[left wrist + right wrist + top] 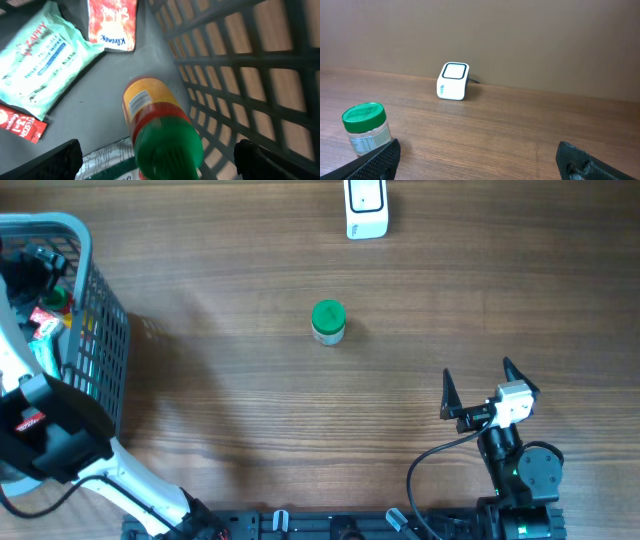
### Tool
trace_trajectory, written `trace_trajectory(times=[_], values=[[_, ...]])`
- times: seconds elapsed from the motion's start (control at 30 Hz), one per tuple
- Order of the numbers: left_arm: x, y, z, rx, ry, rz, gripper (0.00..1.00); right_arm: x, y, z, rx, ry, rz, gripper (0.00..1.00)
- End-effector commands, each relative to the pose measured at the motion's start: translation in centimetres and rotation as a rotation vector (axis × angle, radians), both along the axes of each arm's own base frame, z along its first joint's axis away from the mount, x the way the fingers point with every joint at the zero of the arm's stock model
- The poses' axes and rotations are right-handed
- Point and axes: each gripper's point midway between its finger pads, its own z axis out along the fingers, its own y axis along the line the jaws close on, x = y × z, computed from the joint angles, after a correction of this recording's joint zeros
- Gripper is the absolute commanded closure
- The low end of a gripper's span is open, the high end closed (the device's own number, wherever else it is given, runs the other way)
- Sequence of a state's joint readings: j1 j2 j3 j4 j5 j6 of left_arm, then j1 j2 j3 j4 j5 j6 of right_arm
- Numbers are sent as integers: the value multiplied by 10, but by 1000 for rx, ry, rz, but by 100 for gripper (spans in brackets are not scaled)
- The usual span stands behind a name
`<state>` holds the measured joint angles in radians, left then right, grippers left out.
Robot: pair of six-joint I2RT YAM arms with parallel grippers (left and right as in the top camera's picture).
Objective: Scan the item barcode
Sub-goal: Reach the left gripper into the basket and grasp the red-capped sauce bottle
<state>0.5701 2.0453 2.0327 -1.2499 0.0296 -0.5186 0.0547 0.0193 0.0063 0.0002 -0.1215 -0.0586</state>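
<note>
Green-capped bottle (150, 125) is lying in the grey basket (240, 65), directly under the left gripper (157, 161), whose jaws are standing wide apart and gripping nothing. The right gripper (478, 375) is hovering spread and empty over the table (200, 380). Beyond it 1 green-lidded jar (328, 321) is standing alone, and the white scanner (366, 208) is sitting at the far edge. No item is facing the scanner; grasping, carrying and presenting the barcode all seem left to do.

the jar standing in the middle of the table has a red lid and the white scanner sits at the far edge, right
Not quite. The jar has a green lid, not red; the overhead view shows it. It does stand in the middle of the table, and the white scanner sits at the far edge.
</note>
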Motion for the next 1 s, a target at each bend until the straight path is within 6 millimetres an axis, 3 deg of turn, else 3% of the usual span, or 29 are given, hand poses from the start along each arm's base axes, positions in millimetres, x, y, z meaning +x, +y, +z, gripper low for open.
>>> trace_trajectory(times=[0.0, 0.17, 0.43, 0.63, 0.83, 0.97], values=[[5, -6, -22, -43, 33, -1, 0, 0, -2, 2, -17, -12, -14, 0], [8, -8, -34, -57, 57, -9, 1, 0, -2, 2, -17, -12, -14, 0], [7, -7, -38, -63, 65, 22, 37, 0, -2, 2, -17, -12, -14, 0], [4, -8, -37, -65, 72, 24, 48, 0, -2, 2, -17, -12, -14, 0], [0, -4, -14, -19, 43, 32, 55, 0, -2, 2, -17, -12, -14, 0], [-3, -6, 12, 14, -8, 34, 55, 0, -2, 2, -17, -12, -14, 0]])
